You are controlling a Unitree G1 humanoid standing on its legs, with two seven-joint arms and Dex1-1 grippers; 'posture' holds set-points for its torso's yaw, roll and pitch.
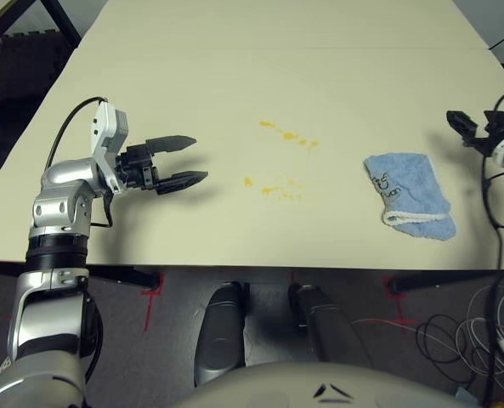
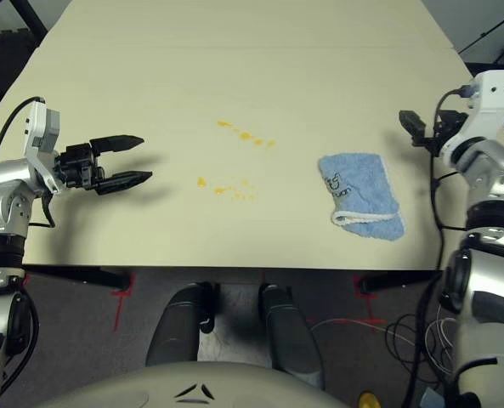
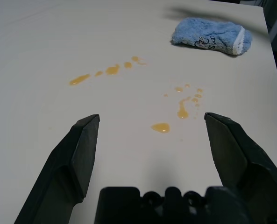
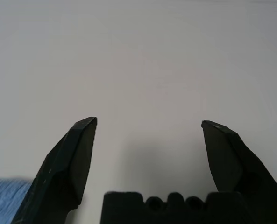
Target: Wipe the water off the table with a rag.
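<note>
While the water (image 1: 281,161) lies in small yellow-orange drops and smears near the middle of the frame, my left gripper (image 1: 188,160) hangs at middle left, pointing across at it with its two black fingers spread wide and nothing between them. Bare tabletop separates those fingertips from the nearest drop. To the right of the spill, well apart from it, the blue rag (image 1: 409,195) sits bunched on the table (image 1: 235,68), its white hem toward the bottom of the frame. My right gripper (image 2: 415,129) is at the right edge of the frame, above and right of the rag, not touching it; its fingers stand wide apart and hold nothing. Open beige surface fills most of the top quarter of the frame, crossed by a faint seam. Below the rag and the drops, a narrow strip of bare top runs to the table's near edge.
</note>
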